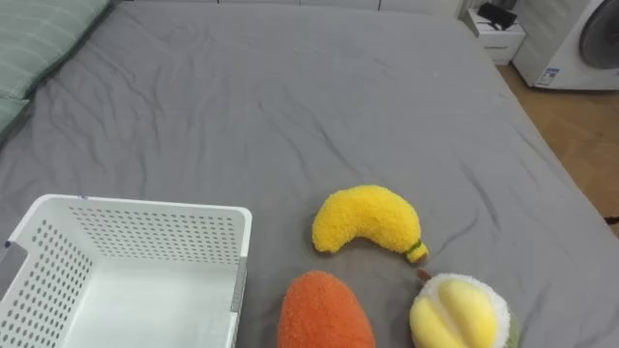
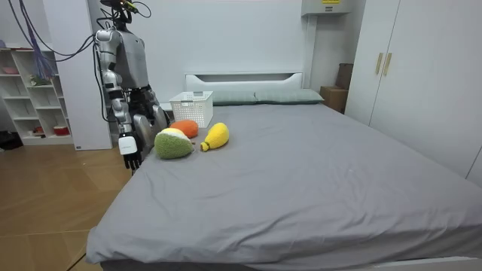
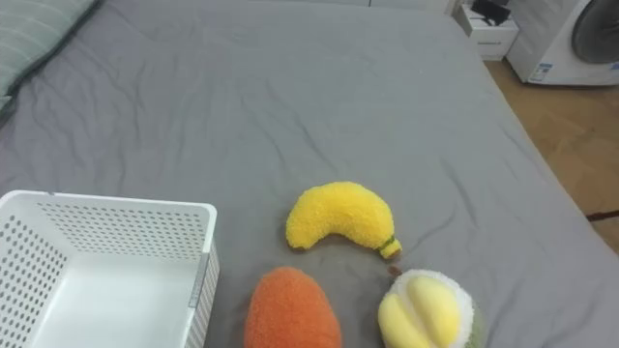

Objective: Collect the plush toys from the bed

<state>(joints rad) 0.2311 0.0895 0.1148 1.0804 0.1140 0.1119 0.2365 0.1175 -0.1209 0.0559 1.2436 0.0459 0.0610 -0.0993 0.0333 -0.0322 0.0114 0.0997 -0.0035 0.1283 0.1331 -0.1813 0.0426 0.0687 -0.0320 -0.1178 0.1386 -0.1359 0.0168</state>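
Three plush toys lie on the grey bed [image 1: 290, 106] near its front edge. The yellow banana [image 1: 368, 220] is furthest in. An orange rounded toy [image 1: 324, 311] is nearest me. A green fruit with a yellow-and-white cut face [image 1: 459, 311] lies to its right. To the toys' left stands a white perforated basket [image 1: 145, 206] with nothing inside. In the room view I stand upright at the bedside by the basket [image 2: 191, 108] and the toys [image 2: 173, 143]. My right hand [image 2: 129, 150] hangs beside the mattress edge, fingers relaxed, holding nothing.
Green-grey pillows [image 1: 39, 39] lie at the head of the bed, to my left. Past the bed's far right corner are a white box [image 1: 495, 34], a washing machine [image 1: 580, 43] and wooden floor. A shelf unit [image 2: 30, 98] stands behind me.
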